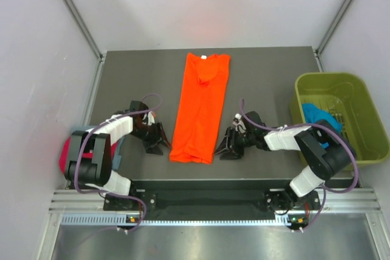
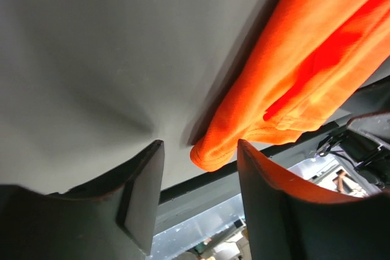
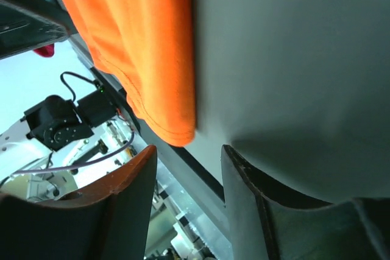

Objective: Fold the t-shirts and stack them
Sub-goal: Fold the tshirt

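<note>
While the soft bright orange cloth t-shirt [image 1: 201, 111] is lying as a long folded strip, left gripper [image 1: 156, 148] and right gripper [image 1: 225, 152] are flanking its hem. Both are gaping, gripping nothing.

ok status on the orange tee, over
left jaws and right jaws open, empty, flanking the near hem. orange t-shirt flat, folded to a narrow strip. nothing in the way.
</note>
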{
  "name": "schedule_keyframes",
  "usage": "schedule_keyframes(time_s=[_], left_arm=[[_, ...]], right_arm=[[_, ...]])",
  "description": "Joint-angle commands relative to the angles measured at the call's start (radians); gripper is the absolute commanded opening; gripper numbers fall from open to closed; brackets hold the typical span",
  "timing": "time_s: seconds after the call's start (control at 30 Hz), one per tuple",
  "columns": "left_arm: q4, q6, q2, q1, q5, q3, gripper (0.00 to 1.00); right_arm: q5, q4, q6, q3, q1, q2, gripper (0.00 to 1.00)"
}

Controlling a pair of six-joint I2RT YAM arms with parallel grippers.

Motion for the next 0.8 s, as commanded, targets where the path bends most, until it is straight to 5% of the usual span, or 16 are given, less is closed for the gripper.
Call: schedule_keyframes(time_s=[0.0, 0.77], left_arm=[[0.044, -0.032, 0.014, 0.001, 0.034, -0.025, 0.54], [0.077, -0.072, 0.054, -0.03, 0.08, -0.045, 0.43]], right_arm=[[-0.006, 0.157, 0.079, 0.025, 0.054, 0.047, 0.46], [-0.004, 0.139, 0.076, 0.113, 0.114, 0.143, 0.34]])
